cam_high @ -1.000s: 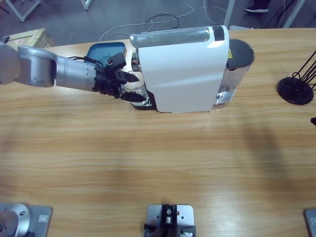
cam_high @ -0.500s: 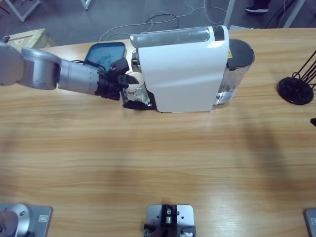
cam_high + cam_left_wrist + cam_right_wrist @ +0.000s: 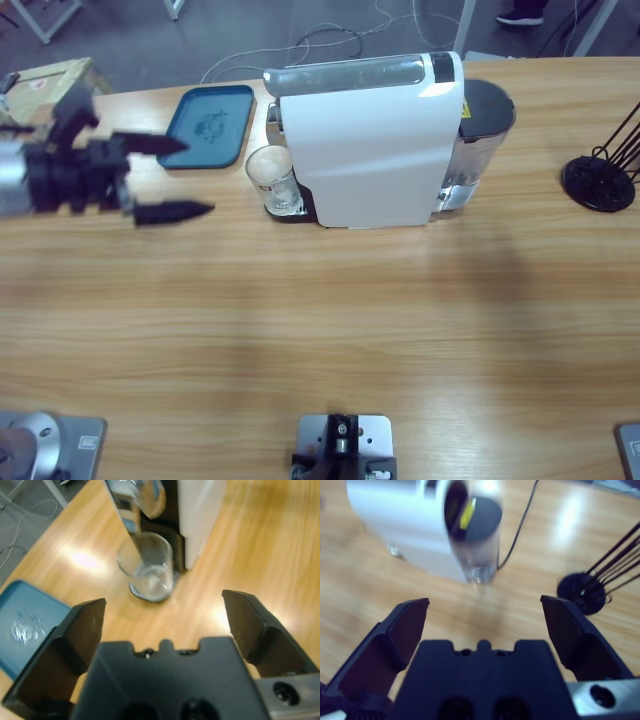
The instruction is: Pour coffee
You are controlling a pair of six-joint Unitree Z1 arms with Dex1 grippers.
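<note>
A white coffee machine (image 3: 370,140) stands at the back of the table. A clear drinking glass (image 3: 272,180) sits upright on the drip plate under its spout. In the left wrist view the glass (image 3: 148,567) looks clear, and no coffee is in view. My left gripper (image 3: 197,176) is open and holds nothing, well to the left of the glass and pointing at it. The left wrist view looks between its spread jaws (image 3: 162,602) at the glass and the machine (image 3: 197,510). My right gripper (image 3: 485,601) is open and holds nothing, facing the machine's tank end (image 3: 480,535); the high view does not show it.
A blue tray (image 3: 210,125) lies left of the machine, just behind my left gripper. A black wire stand (image 3: 600,180) sits at the right end of the table. A wooden crate (image 3: 50,78) sits at the far left. A cable runs behind the machine.
My left gripper let go of the glass under the spout, opened, and drew back to the left. The glass stays standing at the machine.
</note>
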